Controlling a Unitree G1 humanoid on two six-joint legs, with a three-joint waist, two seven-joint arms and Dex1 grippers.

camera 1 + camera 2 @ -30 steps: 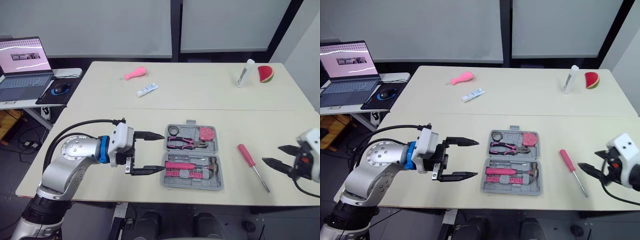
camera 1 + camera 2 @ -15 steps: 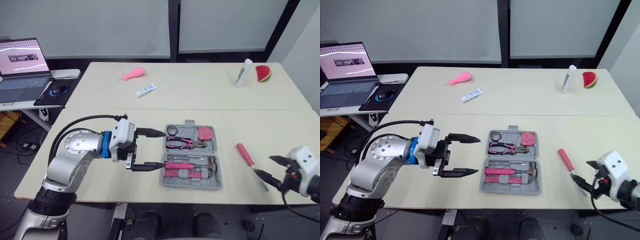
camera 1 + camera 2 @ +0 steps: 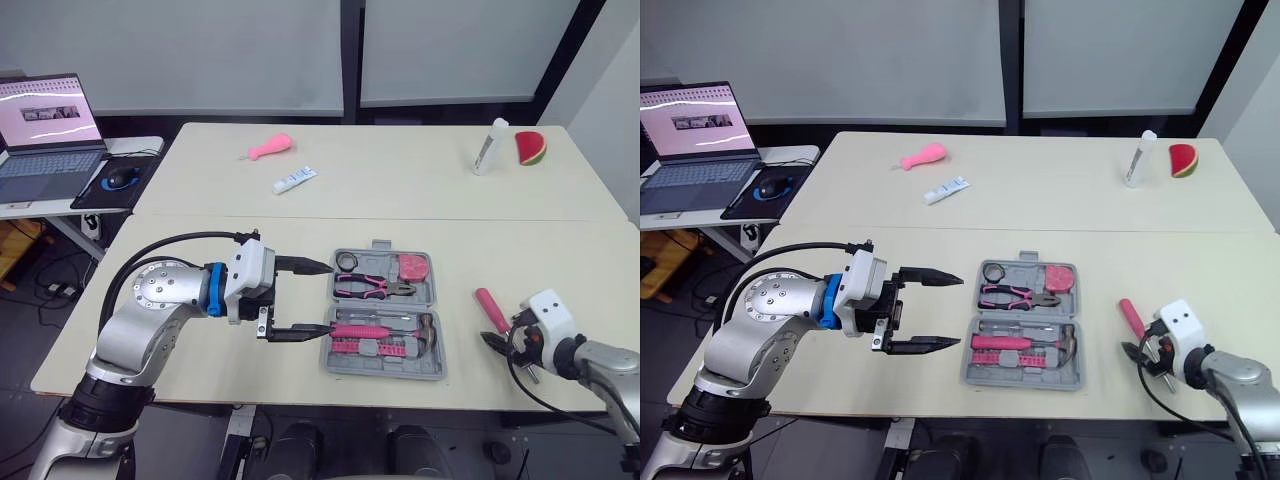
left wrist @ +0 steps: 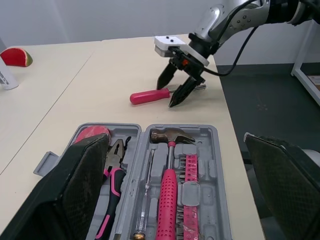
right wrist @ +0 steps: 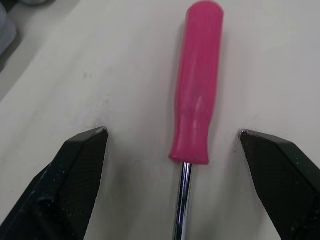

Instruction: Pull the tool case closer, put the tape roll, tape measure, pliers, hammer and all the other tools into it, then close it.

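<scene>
Tool case [image 3: 385, 371] lies open flat on the near part of the table [image 3: 300, 220], about centre, within reach of both arms, so the pull-in step looks done.
- Far half: tape roll [image 3: 346, 261] at left, pliers [image 3: 372, 288] in the middle, tape measure [image 3: 412, 266] at right.
- Near half: hammer [image 3: 385, 331] and a strip of bits [image 4: 189, 200].

One tool is outside: the pink-handled screwdriver [image 5: 197, 85], flat on the table to the right of the case and well apart from it, handle toward the far side, shaft toward the near edge.

Right gripper [image 5: 172, 134] is low over the screwdriver with its fingers spread wide, one on each side, about where handle meets shaft. Nothing is pinched yet. Straddling at the handle end probably gives the pads the thicker part to bite on (the bare shaft is thin and likely to slip).

Left gripper [image 3: 327, 302] is also spread and empty, tips pointing nearly level over the left edge of the case and well above it. It is not touching the case. My reading is that it waits there to steady the case or fold the lid.

Remaining: close on the screwdriver, seat it in the case, shut the lid
</scene>
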